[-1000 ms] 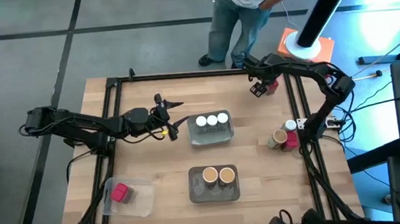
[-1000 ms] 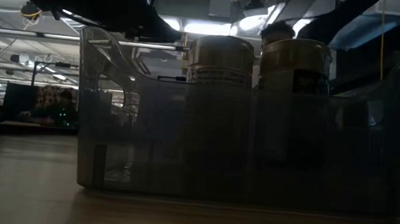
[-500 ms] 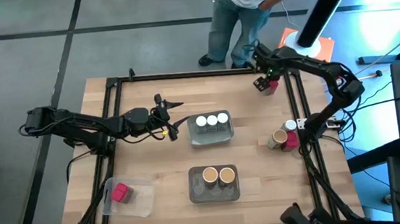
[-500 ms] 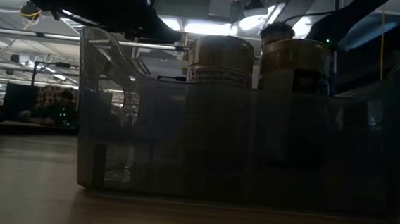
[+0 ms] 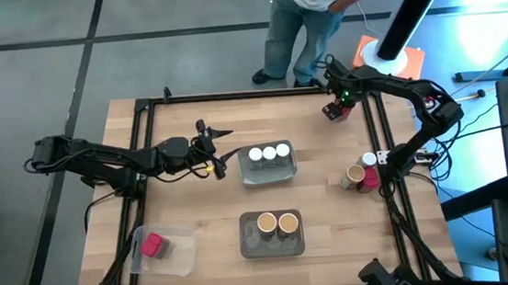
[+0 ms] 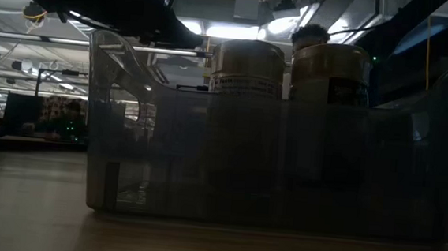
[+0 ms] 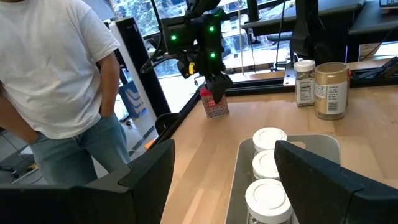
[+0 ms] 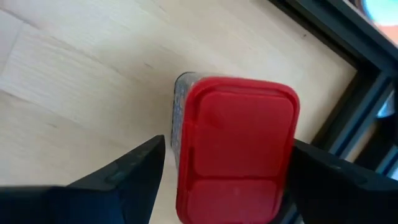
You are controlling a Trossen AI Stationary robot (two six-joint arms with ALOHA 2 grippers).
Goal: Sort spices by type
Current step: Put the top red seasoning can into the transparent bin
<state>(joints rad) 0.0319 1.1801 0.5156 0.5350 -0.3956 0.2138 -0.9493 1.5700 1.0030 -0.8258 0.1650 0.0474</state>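
A red-lidded packet (image 8: pixel 236 124) stands upright on the wood at the table's far right corner (image 5: pixel 346 109). My right gripper (image 8: pixel 227 146) hangs over it, open, one finger on each side of the lid; the left wrist view shows it (image 7: pixel 214 87) right above the packet (image 7: pixel 215 107). My left gripper (image 5: pixel 232 142) waits open, just left of a grey tray (image 5: pixel 286 170) holding three white-lidded jars (image 5: pixel 269 153). Another tray (image 5: pixel 249 240) holds two tan-topped cylinders (image 5: pixel 278 223). A clear tray (image 5: pixel 179 255) holds one red packet (image 5: pixel 153 245).
By the right edge stand a tan-topped cylinder (image 5: pixel 355 174), a red packet (image 5: pixel 370 178) and a white-lidded jar (image 5: pixel 369 159). A black frame rail (image 5: pixel 374 141) runs alongside them. A person (image 5: pixel 316 8) stands beyond the far edge. The low view is filled by the cylinder tray (image 6: pixel 269 160).
My right gripper has moved a little toward the table's far right corner and now stands over the red packet, with its fingers on either side of it. The packet has stayed where it was.
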